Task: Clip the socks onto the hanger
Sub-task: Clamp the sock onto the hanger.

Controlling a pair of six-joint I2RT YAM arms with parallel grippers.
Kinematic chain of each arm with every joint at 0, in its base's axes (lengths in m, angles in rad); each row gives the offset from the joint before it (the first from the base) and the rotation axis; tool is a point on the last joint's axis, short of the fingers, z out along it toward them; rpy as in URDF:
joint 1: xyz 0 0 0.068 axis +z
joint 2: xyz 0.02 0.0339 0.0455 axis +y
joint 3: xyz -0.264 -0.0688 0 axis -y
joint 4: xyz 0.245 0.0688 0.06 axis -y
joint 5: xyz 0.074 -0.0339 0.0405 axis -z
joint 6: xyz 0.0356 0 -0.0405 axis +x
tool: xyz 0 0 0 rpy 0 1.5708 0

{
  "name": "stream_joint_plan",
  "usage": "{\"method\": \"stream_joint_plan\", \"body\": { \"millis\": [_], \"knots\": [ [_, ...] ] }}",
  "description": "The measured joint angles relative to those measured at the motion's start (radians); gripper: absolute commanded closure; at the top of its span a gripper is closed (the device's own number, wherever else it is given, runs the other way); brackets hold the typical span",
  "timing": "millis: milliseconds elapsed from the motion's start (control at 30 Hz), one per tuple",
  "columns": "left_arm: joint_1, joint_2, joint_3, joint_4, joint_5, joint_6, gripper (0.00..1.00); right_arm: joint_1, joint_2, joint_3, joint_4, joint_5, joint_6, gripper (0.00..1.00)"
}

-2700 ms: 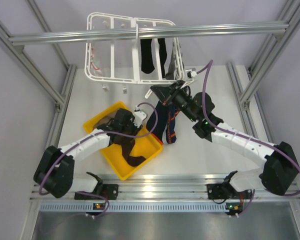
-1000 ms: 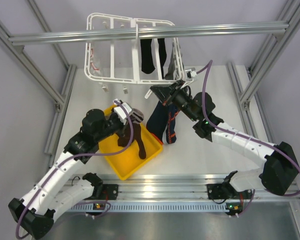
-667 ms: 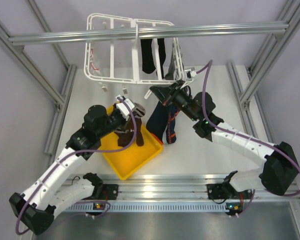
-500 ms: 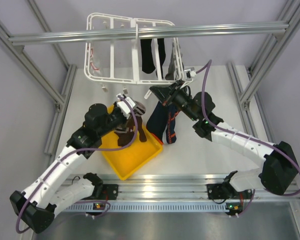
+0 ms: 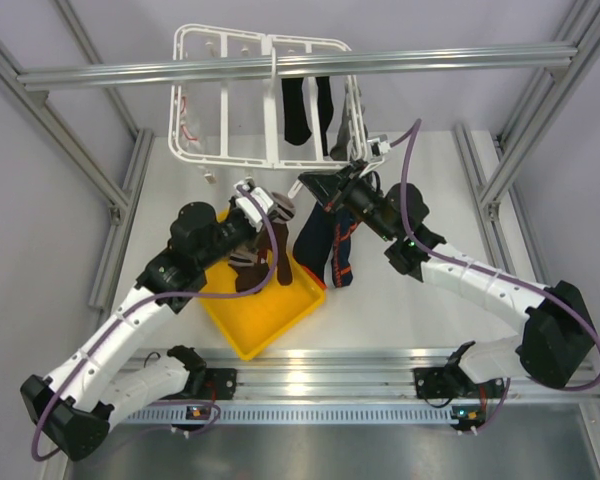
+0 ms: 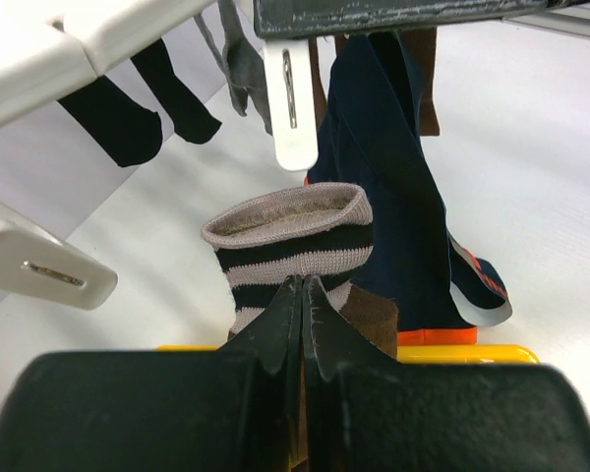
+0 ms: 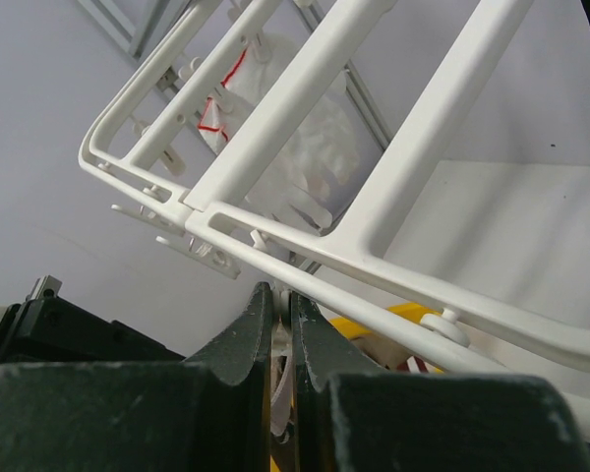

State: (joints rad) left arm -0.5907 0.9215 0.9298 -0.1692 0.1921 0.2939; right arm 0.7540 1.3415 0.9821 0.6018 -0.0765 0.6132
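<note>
White worktop [image 5: 450,200] under an aluminium frame carried a yellow tray [image 5: 270,325] at the left. Above it the left claw [image 6: 303,295] was clenched on a brown-and-white striped sock [image 6: 295,246], whose cuff was just below the hanger [image 5: 195,155]. That white hanger hung at the back with black socks [image 5: 298,110] clipped on, while the right claw [image 7: 278,305] was pinched on a white clip [image 7: 280,359] by its near rail, with a navy sock [image 5: 315,245] trimmed in orange dangling just beneath.
</note>
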Motion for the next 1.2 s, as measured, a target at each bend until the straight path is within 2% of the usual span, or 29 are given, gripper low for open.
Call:
{"method": "stream_joint_plan", "body": {
  "millis": [1200],
  "knots": [
    [-0.026, 0.018, 0.002, 0.118, -0.014, 0.021, 1.00, 0.000, 0.010, 0.012, -0.014, -0.010, -0.005, 1.00]
  ]
}}
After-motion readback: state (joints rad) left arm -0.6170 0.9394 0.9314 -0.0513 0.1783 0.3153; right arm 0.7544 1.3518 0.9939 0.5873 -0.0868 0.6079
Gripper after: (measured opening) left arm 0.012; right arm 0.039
